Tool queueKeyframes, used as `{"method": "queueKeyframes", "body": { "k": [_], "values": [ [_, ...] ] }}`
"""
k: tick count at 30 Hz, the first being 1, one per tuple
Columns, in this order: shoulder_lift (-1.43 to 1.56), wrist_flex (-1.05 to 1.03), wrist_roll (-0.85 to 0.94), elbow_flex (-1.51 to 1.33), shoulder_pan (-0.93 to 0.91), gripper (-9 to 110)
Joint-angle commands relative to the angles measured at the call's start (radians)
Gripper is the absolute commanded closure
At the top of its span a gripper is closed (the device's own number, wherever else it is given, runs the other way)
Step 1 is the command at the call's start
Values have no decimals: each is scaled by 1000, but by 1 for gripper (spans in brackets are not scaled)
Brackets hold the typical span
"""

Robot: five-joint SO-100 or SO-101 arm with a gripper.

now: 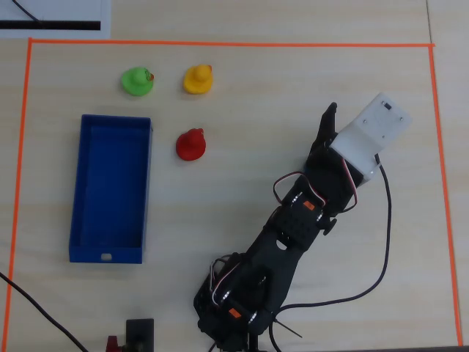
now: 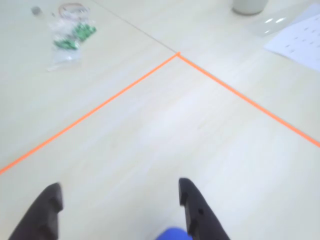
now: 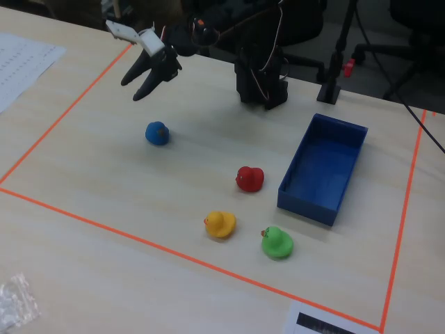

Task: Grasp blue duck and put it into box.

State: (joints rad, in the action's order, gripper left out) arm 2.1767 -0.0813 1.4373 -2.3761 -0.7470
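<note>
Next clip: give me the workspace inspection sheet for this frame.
Surface: pale wood table, orange tape border.
Job's things: blue duck on the table, apart from the box, which is empty.
Clutter: red duck, yellow duck, green duck by the box.
Gripper: gripper open, raised above the blue duck, holding nothing.
Cables: black cable loops from the arm.
Surroundings: printed sheet, plastic bag outside the tape.

A black arm (image 1: 293, 227) is seen with orange-labelled servos, red-white looped cables, a white wrist housing (image 1: 370, 132) and dark fingers (image 2: 197, 210)
</note>
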Motion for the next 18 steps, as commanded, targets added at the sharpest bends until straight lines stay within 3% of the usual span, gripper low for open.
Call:
{"method": "queueKeyframes", "body": {
  "k": [1,18],
  "values": [
    [-14,144,23,-60,-28,69],
    [-255,426,41,-230,-51,65]
  ]
}}
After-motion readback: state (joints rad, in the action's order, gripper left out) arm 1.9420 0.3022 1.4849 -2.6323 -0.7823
